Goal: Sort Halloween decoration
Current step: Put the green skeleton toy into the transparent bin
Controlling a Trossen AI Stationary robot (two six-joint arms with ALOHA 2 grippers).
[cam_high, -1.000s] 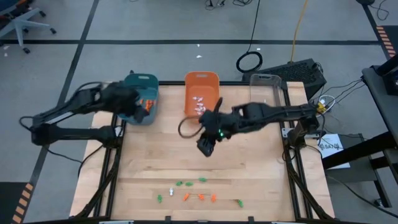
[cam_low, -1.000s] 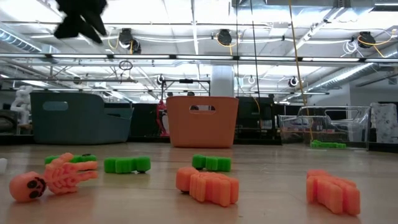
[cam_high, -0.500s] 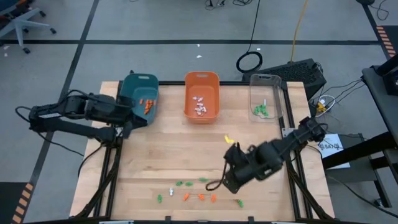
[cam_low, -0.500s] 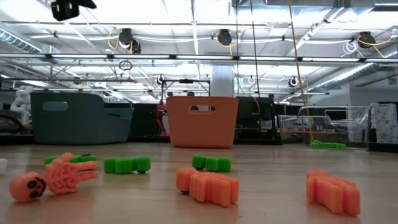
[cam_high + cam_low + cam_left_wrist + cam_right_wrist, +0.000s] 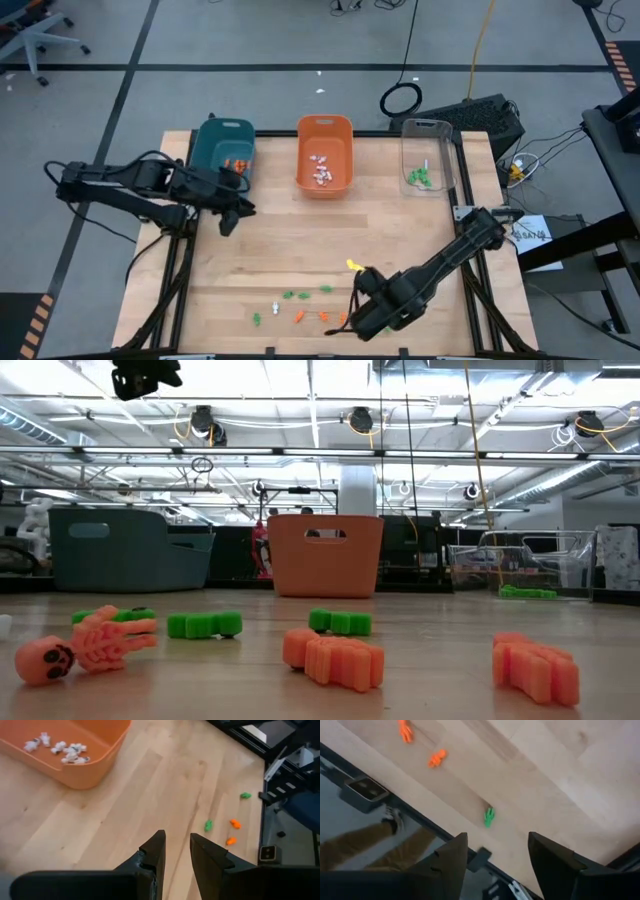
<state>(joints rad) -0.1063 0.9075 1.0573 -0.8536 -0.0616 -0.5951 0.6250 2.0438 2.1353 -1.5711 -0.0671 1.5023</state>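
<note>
The Halloween decoration lies as several tiny green, orange and white trinkets [image 5: 300,305] near the table's front edge; in the low view an orange skeleton [image 5: 85,645] lies flat on the wood. My right gripper [image 5: 362,318] hangs open over the right end of that row, pointing down, with a green trinket [image 5: 489,816] beyond its fingers [image 5: 452,857]. My left gripper [image 5: 228,215] is only slightly open with nothing between its fingers [image 5: 159,851], over bare wood just in front of the teal bin [image 5: 225,150].
An orange bin [image 5: 324,155] with white trinkets and a clear bin [image 5: 428,155] with green ones stand along the far edge; the teal bin holds orange ones. Bare wood fills the table's middle. A person's legs [image 5: 365,847] show beyond the near edge.
My right gripper has swung from the table's middle, near the orange bin, toward the near edge and down, tipping until it points down over the trinkets. My left gripper has moved from above the teal bin toward the near edge, out over bare wood.
</note>
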